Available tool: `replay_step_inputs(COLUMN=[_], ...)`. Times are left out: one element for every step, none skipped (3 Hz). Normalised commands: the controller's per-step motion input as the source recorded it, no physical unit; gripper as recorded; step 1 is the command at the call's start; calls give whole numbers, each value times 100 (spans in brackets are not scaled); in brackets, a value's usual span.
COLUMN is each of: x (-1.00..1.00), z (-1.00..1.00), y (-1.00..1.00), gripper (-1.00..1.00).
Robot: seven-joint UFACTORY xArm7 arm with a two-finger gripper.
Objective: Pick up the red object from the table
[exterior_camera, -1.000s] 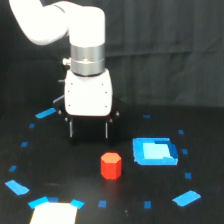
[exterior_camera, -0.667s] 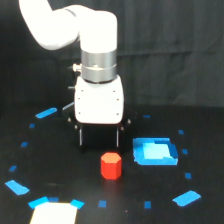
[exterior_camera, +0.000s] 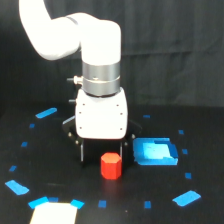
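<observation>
The red object [exterior_camera: 111, 166], a small red-orange hexagonal block, stands upright on the black table [exterior_camera: 50, 165] near the front middle. My gripper [exterior_camera: 102, 157] hangs from the white arm just above and behind the block. Its two thin dark fingers [exterior_camera: 81, 150] are spread wide, one on each side of the block, and hold nothing. I cannot tell whether the fingertips reach down to the block's level or whether they touch it.
A blue square tray [exterior_camera: 156, 151] sits close to the block on the exterior view's right. Blue tape marks [exterior_camera: 46, 113] dot the table around it. A white patch [exterior_camera: 52, 212] lies at the front left edge.
The arm has moved toward the front and to the exterior view's right, bringing the gripper closer to the block, but still just above and behind it. The block and tray have not moved.
</observation>
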Motion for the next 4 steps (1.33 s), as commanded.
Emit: replay_step_inputs(x=[45, 50, 47, 28], z=[-58, -24, 7, 100], y=[-23, -6, 18, 53], gripper=[-100, -100, -100, -100])
